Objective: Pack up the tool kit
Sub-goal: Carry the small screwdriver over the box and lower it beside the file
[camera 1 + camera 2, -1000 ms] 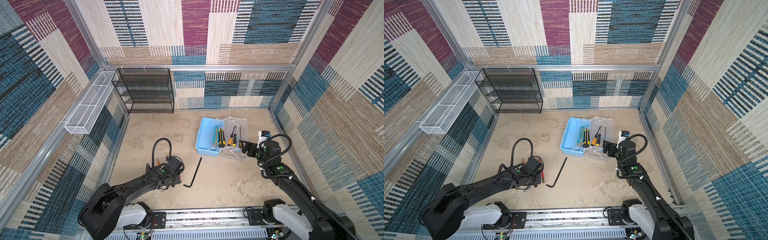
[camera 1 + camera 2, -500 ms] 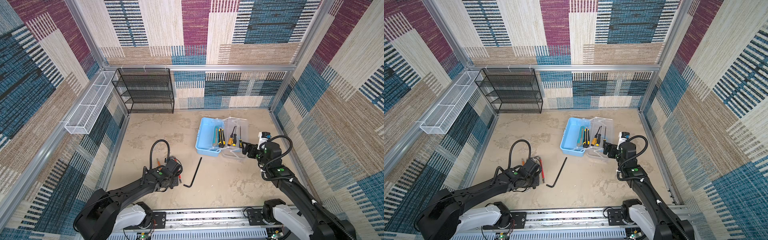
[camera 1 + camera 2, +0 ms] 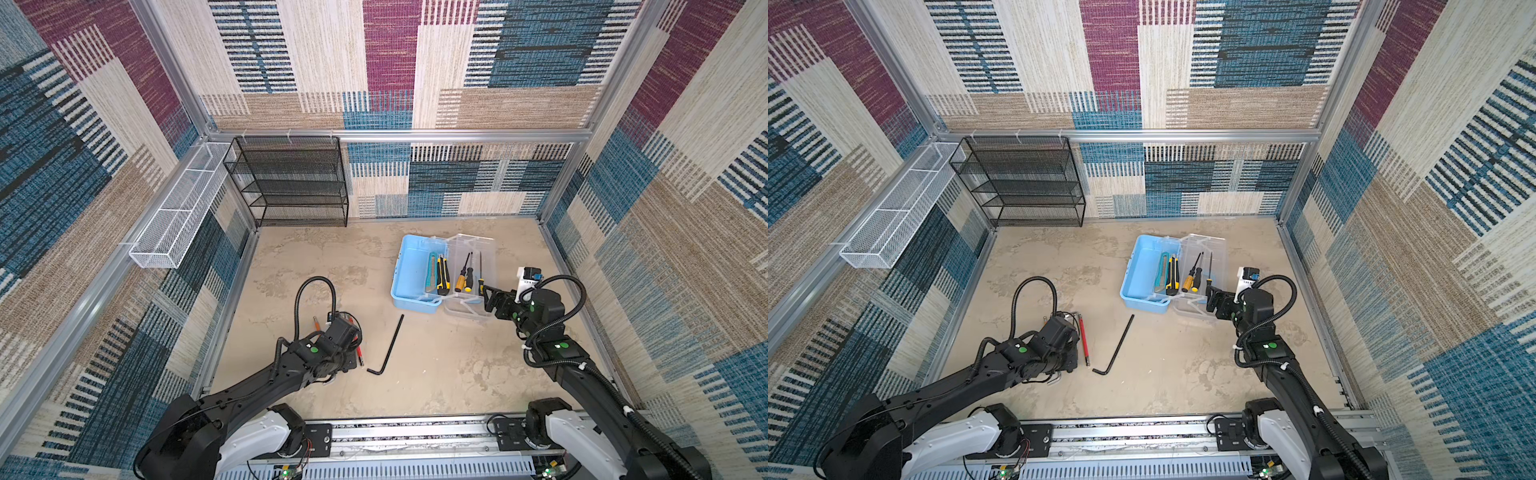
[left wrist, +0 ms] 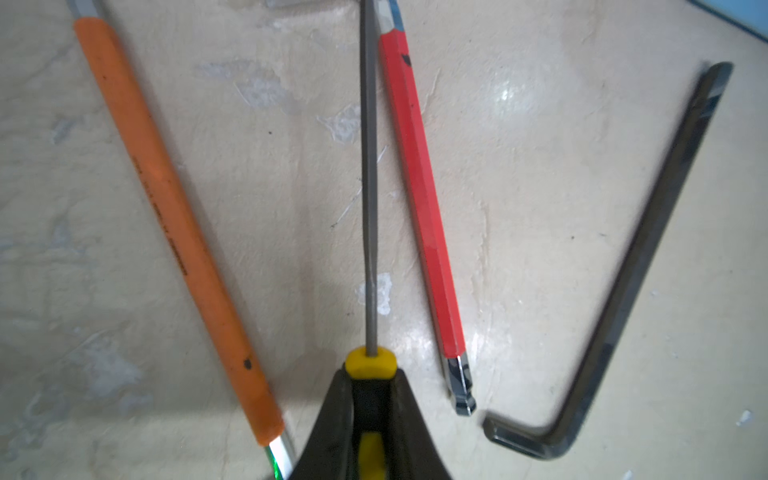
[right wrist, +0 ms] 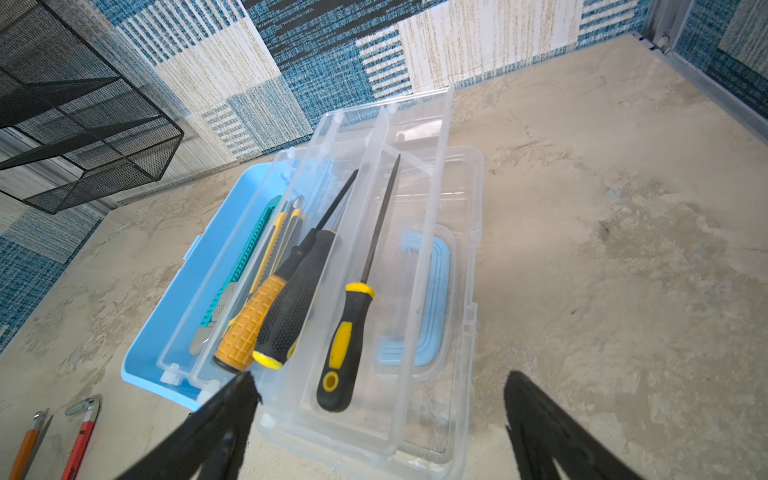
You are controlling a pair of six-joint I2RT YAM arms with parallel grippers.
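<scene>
The left gripper (image 4: pixel 370 388) is clamped on the yellow-and-black handle of the held screwdriver (image 4: pixel 369 199), and the grey shaft points ahead, low over the floor (image 3: pixel 436 374). The red hex key (image 4: pixel 419 199) lies just beside the shaft, which overlaps that key's far bare end in the wrist view. The orange hex key (image 4: pixel 166 199) lies apart on the shaft's other side. The black hex key (image 3: pixel 390 345) lies to the right of the red one on bare floor between the arms, with open room all round it.

The right gripper (image 5: pixel 380 378) stands wide open and holds nothing, hovering at the near end of the clear tray (image 5: pixel 419 232). The tray bridges the light blue box (image 3: pixel 409 274) and the clear lid (image 5: pixel 469 199). The lid lies open on the floor on the box's right, and its blue handle (image 5: pixel 434 291) shows through the plastic. One tray compartment holds the teal utility knife (image 5: pixel 245 270) and the yellow utility knife (image 5: pixel 277 237). The next holds the orange-handled screwdriver (image 5: pixel 249 328) and the black-handled screwdriver (image 5: pixel 291 303), and the third holds the lone screwdriver (image 5: pixel 347 345).

The floor is mottled beige, bare to the right of the lid and toward the near rail. The black mesh rack (image 3: pixel 291 183) hangs on the back wall. The white wire basket (image 3: pixel 174 216) hangs on the left wall.

In both top views the left arm's wrist hides its fingers and most of the orange key. The left wrist view cuts off the far ends of both sleeved keys.
</scene>
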